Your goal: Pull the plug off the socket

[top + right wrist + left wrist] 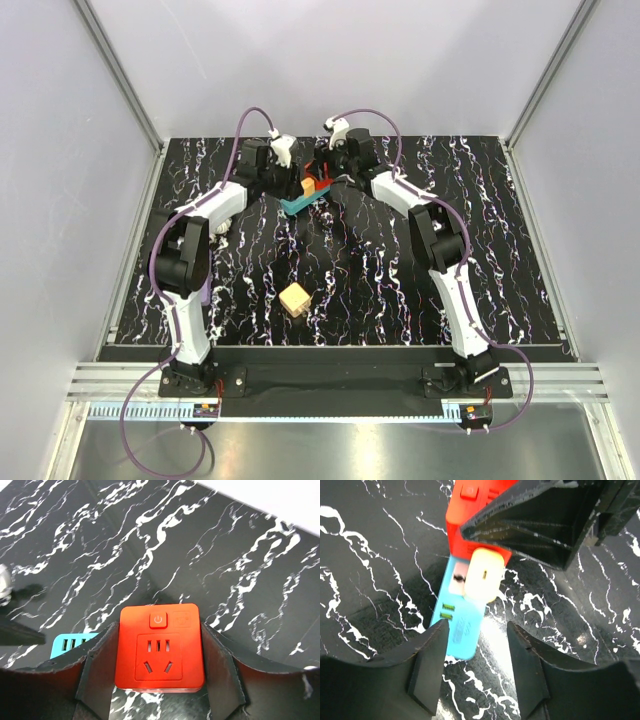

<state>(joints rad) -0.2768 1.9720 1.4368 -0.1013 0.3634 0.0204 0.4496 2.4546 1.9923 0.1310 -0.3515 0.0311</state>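
The teal-blue socket strip [303,203] lies at the back middle of the table. A red square adapter plug [322,183] and a cream plug [307,186] sit in it. My right gripper [159,675] is shut on the red plug [159,650], one finger flat against each side. The strip's end shows to its left [72,642]. My left gripper [477,665] is open over the strip's near end [462,625], just short of the cream plug [485,575]. Beyond it are the red plug [470,510] and a right finger [535,520]. A bit of the strip's white cord is visible by its far end.
A small wooden cube [294,299] lies on the black marbled table [500,250], in front of the strip. White walls enclose the table on the left, back and right. The two arms [225,200] [420,205] meet over the strip.
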